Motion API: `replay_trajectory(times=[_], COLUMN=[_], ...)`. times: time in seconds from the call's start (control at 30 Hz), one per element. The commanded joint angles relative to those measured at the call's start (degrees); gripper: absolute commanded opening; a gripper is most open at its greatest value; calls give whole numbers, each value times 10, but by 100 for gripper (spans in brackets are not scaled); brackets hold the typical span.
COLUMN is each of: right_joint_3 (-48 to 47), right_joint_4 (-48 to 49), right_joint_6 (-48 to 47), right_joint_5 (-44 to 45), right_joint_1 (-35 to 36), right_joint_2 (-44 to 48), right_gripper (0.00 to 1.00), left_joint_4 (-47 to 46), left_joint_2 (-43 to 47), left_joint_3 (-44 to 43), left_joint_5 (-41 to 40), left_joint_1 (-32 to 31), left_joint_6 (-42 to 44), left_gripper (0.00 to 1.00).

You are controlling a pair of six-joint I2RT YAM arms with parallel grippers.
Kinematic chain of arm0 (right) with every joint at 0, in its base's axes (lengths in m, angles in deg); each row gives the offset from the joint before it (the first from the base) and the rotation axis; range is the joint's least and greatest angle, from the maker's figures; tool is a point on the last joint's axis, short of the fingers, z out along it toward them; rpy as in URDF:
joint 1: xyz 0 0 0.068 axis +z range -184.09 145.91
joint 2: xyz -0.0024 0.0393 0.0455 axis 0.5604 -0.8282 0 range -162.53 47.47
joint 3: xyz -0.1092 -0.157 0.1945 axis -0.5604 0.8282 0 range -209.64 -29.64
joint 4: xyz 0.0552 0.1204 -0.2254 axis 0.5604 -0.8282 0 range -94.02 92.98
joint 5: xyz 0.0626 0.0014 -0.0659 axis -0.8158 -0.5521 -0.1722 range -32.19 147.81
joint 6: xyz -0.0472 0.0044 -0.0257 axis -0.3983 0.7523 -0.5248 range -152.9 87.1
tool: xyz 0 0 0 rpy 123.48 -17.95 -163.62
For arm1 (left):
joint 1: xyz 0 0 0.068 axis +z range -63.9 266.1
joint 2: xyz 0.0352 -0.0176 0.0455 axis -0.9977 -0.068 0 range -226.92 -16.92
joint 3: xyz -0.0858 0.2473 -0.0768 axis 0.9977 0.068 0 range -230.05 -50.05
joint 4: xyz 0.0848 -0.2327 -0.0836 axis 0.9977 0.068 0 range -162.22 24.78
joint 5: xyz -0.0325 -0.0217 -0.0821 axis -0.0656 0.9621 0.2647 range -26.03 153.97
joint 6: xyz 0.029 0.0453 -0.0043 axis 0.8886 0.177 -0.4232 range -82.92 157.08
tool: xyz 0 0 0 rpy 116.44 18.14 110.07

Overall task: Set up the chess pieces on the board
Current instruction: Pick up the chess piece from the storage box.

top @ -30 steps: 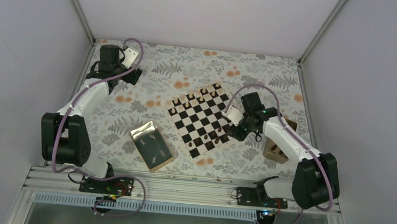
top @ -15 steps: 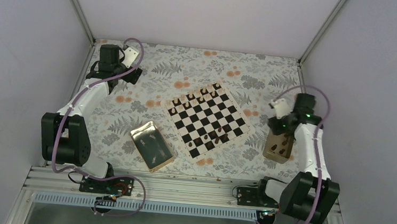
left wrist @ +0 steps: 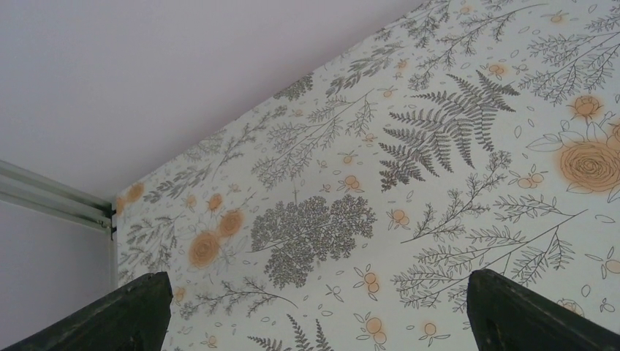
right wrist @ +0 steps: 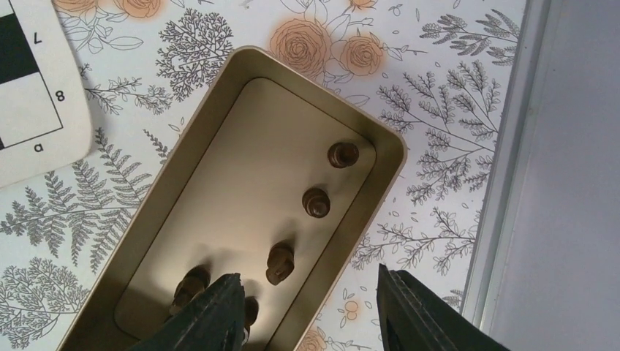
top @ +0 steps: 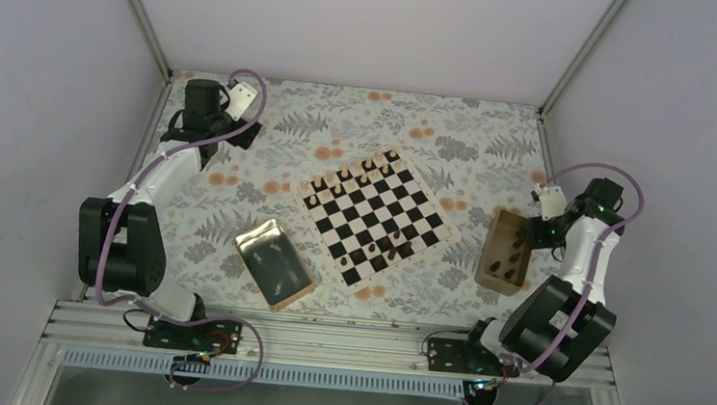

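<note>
Right wrist: half-open claw (right wrist: 307, 274) over box (right wrist: 219, 93) rim, beside table edge (right wrist: 512, 146).

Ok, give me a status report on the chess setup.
Done: some pieces stand along two opposite edges of the board, both rows with gaps. In hand: nothing. The right gripper hovers open over the box, and the left gripper is open over bare tablecloth. Left: several dark pieces lie in the box, and the tray seems to hold small bits too.
</note>
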Motion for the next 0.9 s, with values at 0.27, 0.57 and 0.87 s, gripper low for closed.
replay_trajectory(times=[0.27, 0.57, 0.87], right_joint_3=[-37, -16, -13], right_joint_4=[-36, 5, 48], right_joint_6=[5, 14, 30], right_joint_5=[-28, 12, 22], right_joint_1=[10, 23, 23], right_joint_2=[-88, -92, -140], right_gripper=[47, 46, 43], left_joint_4=[-40, -40, -40], left_joint_2=[-18, -17, -14], left_joint_3=[27, 27, 32], left_joint_5=[11, 10, 1], left_joint_1=[-2, -1, -1], left_joint_6=[19, 13, 15], left_gripper=[100, 100, 100])
